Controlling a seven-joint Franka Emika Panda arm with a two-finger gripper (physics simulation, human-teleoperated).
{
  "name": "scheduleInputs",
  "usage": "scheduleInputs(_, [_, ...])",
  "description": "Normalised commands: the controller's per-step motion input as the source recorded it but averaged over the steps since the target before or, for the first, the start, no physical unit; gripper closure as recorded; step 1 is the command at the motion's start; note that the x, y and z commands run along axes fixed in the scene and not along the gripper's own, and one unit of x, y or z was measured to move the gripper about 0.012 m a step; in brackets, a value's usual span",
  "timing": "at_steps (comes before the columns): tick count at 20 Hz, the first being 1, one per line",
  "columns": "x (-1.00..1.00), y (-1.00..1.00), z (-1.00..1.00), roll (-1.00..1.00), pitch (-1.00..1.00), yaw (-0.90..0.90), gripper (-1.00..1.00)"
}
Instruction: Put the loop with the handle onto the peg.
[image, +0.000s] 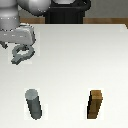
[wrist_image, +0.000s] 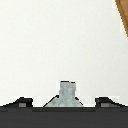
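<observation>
Looking across the exterior view, the arm (image: 17, 17) reaches in at the upper part of the exterior view's left, over the white table (image: 75, 60). Below its hand hangs the gripper (image: 21, 49), and the loop (image: 22, 54) sits right at the fingertips, a grey ring with its round hole showing, not held but lying on the table. The fingers are wide open around the loop's handle, though this view is too coarse to show the gaps plainly. The peg (image: 34, 104) stands upright near the front of the table, on the exterior view's left, well apart from the loop and nearer the camera. The brown block (image: 96, 104) stands level with the peg, well off toward the exterior view's right. A dark box-like shape (image: 67, 12) sits behind the table's far edge.

In the wrist view, most of the picture is bare white table (wrist_image: 55, 45). The gripper (wrist_image: 61, 103) shows as two dark fingertips (wrist_image: 21, 103), one on each side, along the dark band of the hand. Between them rises a pale grey stub, the loop (wrist_image: 66, 94), widening at its base into the gap. The fingertips stand some way out from the stub's visible part, so nothing is gripped yet. A sliver of the wooden floor past the table's edge cuts across one corner. The peg is not in this view.
</observation>
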Motion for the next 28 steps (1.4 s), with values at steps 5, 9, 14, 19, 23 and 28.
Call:
scheduleInputs(5, [0.00, -0.40, 0.00, 0.00, 0.00, 0.00, -1.00])
scheduleInputs(9, [0.00, 0.00, -0.50, 0.00, 0.00, 0.00, -1.00])
scheduleInputs(14, [0.00, 0.20, -0.20, 0.00, 0.00, 0.00, -1.00])
scheduleInputs(19, [0.00, 0.00, -0.80, 0.00, 0.00, 0.00, -1.00])
scheduleInputs(23, [0.00, 0.00, -0.25, 0.00, 0.00, 0.00, -1.00])
scheduleInputs(28, [0.00, 0.20, 0.00, 0.00, 0.00, 0.00, -1.00])
